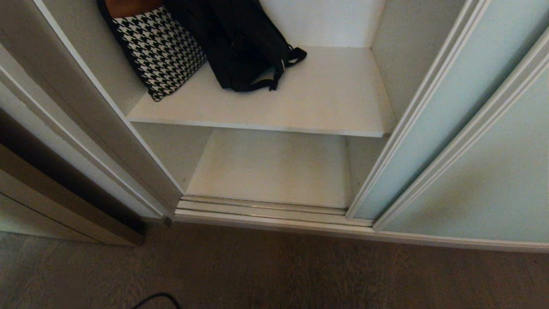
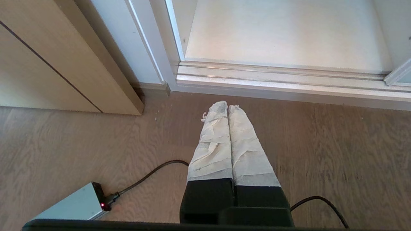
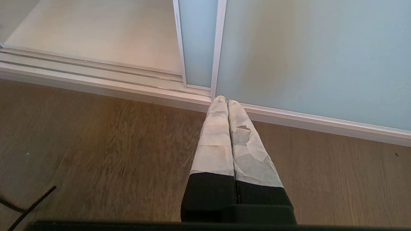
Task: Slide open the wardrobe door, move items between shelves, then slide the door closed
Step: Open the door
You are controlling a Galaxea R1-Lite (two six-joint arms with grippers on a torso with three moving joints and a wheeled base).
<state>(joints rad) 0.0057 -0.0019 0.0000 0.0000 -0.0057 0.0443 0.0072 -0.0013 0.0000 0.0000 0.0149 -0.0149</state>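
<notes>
The wardrobe stands open on its left side. The mint-green sliding wardrobe door (image 1: pixel 446 111) is pushed to the right, overlapping a second glass panel (image 1: pixel 493 171). A floppy black bag (image 1: pixel 240 47) lies at the back of the upper shelf (image 1: pixel 326 107). The lower shelf (image 1: pixel 274 167) is bare. Neither arm appears in the head view. My left gripper (image 2: pixel 227 107) hangs shut and empty over the wood floor, short of the door track (image 2: pixel 276 73). My right gripper (image 3: pixel 223 100) is also shut and empty, its tips near the foot of the glass panels (image 3: pixel 305 54).
A black-and-white houndstooth bag (image 1: pixel 158 51) leans at the left of the upper shelf. The metal door track (image 1: pixel 266 208) runs along the threshold. A grey box with a red light (image 2: pixel 77 203) and its black cable (image 2: pixel 151 175) lie on the floor. A pale wood cabinet (image 2: pixel 48 64) stands left.
</notes>
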